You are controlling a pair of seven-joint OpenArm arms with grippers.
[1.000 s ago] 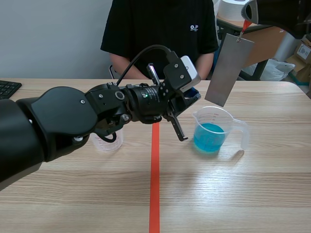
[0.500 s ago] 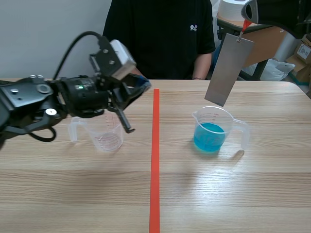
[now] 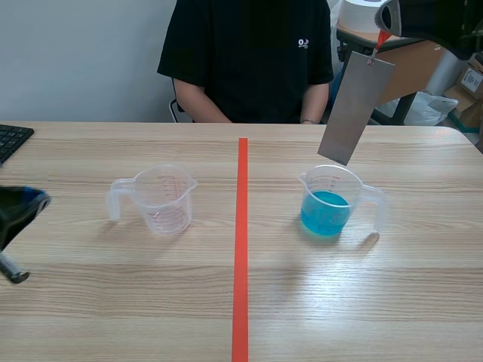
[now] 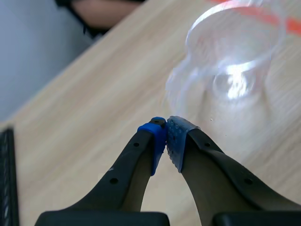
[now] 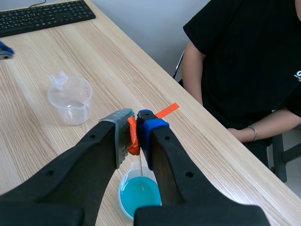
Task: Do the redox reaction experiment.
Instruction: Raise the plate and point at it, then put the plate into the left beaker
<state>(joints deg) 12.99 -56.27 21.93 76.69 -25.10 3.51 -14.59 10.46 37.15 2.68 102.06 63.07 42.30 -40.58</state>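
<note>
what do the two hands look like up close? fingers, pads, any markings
Left hand and right hand match: matte black, two thick fingers tapering to the tips, a small round hole in each. Left: a blue pad and a pale grey dotted pad. Right: a grey-green dotted pad and a blue pad. No cables or labels show in the wrist views.

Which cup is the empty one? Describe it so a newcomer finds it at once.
Start at the red tape line running down the middle of the table. To its left, as the robot sees it, stands one clear cup with red markings. Unlike the cup of blue liquid across the line, it is empty, with no metal plate hanging above it.
</note>
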